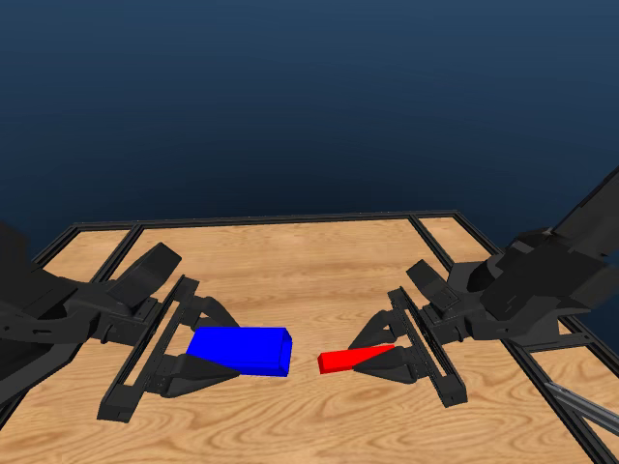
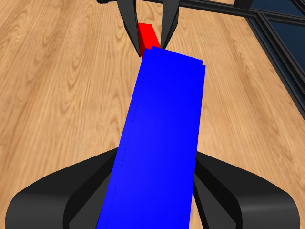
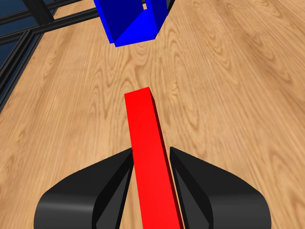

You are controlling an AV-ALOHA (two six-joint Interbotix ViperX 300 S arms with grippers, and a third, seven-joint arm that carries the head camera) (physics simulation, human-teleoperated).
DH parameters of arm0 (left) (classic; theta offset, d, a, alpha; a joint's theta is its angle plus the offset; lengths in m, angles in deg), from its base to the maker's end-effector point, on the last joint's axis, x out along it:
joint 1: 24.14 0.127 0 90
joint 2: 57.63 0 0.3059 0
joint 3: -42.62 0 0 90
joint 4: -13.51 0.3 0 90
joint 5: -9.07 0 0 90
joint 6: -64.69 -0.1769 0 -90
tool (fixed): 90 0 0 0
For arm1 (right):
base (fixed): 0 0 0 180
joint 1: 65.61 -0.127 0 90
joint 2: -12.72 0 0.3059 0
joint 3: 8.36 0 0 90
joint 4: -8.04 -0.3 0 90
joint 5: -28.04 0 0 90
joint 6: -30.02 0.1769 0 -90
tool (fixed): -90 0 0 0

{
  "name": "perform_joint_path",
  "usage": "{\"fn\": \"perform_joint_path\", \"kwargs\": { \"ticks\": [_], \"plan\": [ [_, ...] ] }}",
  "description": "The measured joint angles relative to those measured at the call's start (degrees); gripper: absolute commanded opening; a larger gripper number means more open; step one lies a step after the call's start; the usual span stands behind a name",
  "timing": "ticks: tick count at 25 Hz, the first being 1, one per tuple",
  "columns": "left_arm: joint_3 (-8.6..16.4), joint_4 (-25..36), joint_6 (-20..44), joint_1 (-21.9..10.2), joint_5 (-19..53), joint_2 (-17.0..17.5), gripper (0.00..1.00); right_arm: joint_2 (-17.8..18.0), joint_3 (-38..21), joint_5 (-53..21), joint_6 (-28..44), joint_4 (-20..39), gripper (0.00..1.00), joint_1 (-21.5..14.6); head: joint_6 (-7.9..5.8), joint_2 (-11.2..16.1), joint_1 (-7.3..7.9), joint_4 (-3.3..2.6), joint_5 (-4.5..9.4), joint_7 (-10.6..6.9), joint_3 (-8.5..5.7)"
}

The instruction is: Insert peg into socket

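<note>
The blue socket (image 1: 244,350) is held above the table by my left gripper (image 1: 200,350), which is shut on its left end. The red peg (image 1: 350,360) sticks out leftward from my right gripper (image 1: 390,353), also shut on it. A small gap separates the peg's tip from the socket's open end. In the left wrist view the socket (image 2: 159,143) runs out between the jaws, with the peg (image 2: 147,36) beyond it. Seen from the right wrist, the peg (image 3: 150,152) points toward the socket (image 3: 133,19), whose hollow end faces it.
A black frame rail (image 1: 290,220) borders the wooden table (image 1: 309,271) at the back and sides. A metal rod (image 1: 585,406) lies at the right edge. Both arms reach in from the sides.
</note>
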Motion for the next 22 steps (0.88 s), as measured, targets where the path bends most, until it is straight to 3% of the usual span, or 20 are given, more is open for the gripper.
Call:
{"fn": "perform_joint_path", "kwargs": {
  "ticks": [8, 14, 22],
  "plan": [
    [-0.4, -0.1, -0.4, -0.2, -0.1, 0.0, 0.00, -5.0, -5.6, -7.3, -10.6, 2.0, 0.00, 5.1, 0.53, 0.0, 1.55, 0.54, 0.61, 0.42, 0.14],
    [-0.1, 0.3, 0.0, 0.1, 0.7, 0.0, 0.00, -5.1, -8.1, -10.5, -14.4, 2.4, 0.00, 6.4, 0.56, 0.0, 2.20, 0.68, 0.85, 0.24, 0.24],
    [0.1, 0.5, -0.2, 0.3, 1.4, 0.3, 0.00, -2.9, -10.2, -13.8, -13.8, 4.9, 0.00, 8.2, 0.54, 0.0, 2.81, 0.82, 0.89, 0.00, 0.25]
  ]
}}
